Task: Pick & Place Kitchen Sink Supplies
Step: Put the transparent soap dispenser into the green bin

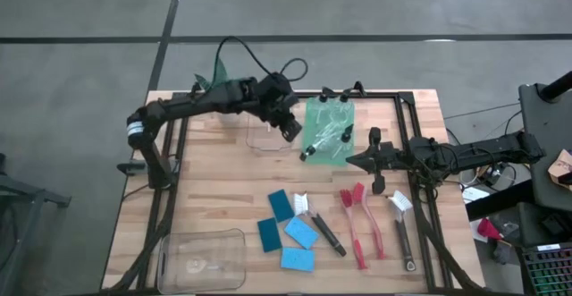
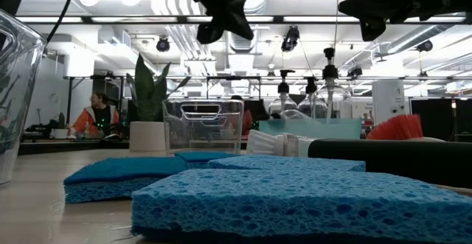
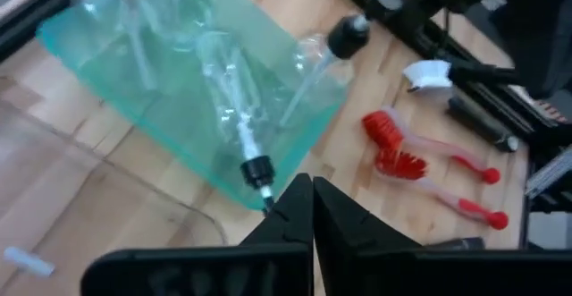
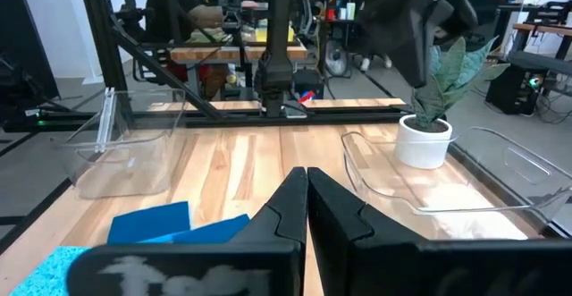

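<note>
**woodgrain_fan:** Tabletop from above is pale butcher-block planks. Green translucent bin holds clear bottles with black tops; blue sponges, a black brush and red brushes lie in front. Left claw hangs over the clear bin; right claw sits just right of the green one.

**sinkbot:** Low view: porous, spongy blue slabs up close, red bristles behind.

**woodgrain_fan:** Left wrist: fingers pressed together, nothing held, above a bottle's black cap.

**sinkbot:** Right wrist: that claw is closed too, empty, pointing over sponges toward a potted plant.
</note>
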`<move>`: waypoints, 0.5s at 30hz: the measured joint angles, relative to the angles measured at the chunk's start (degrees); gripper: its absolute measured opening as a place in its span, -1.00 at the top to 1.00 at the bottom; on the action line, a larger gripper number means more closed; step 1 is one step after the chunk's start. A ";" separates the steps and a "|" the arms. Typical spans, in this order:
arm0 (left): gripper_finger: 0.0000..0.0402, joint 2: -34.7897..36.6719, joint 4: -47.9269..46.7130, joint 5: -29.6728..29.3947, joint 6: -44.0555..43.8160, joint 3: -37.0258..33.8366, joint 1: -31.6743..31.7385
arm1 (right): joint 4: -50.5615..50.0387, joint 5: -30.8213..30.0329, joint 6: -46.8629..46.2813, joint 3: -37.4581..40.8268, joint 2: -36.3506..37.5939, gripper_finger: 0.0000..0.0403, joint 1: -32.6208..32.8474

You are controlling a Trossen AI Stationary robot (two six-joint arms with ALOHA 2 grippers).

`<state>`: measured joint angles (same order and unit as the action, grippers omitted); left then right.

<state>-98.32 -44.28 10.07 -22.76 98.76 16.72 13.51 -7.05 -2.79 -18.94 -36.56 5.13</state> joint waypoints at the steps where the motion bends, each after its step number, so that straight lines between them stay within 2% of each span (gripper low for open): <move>1: 0.98 0.00 -0.95 -0.05 0.07 0.20 0.21 | -0.03 0.00 -0.03 0.00 0.00 0.96 0.00; 8: 0.90 -0.01 -1.59 0.13 2.17 0.41 -1.05 | -1.29 0.46 -1.31 -0.03 -1.21 0.96 0.00; 15: 0.51 0.57 0.62 -0.54 5.27 -1.10 -3.93 | -1.39 5.58 -1.07 -4.51 -8.19 0.93 0.00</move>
<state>-97.76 -43.66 9.53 -17.49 97.66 12.79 12.12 -1.47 -3.86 -23.45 -44.75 5.13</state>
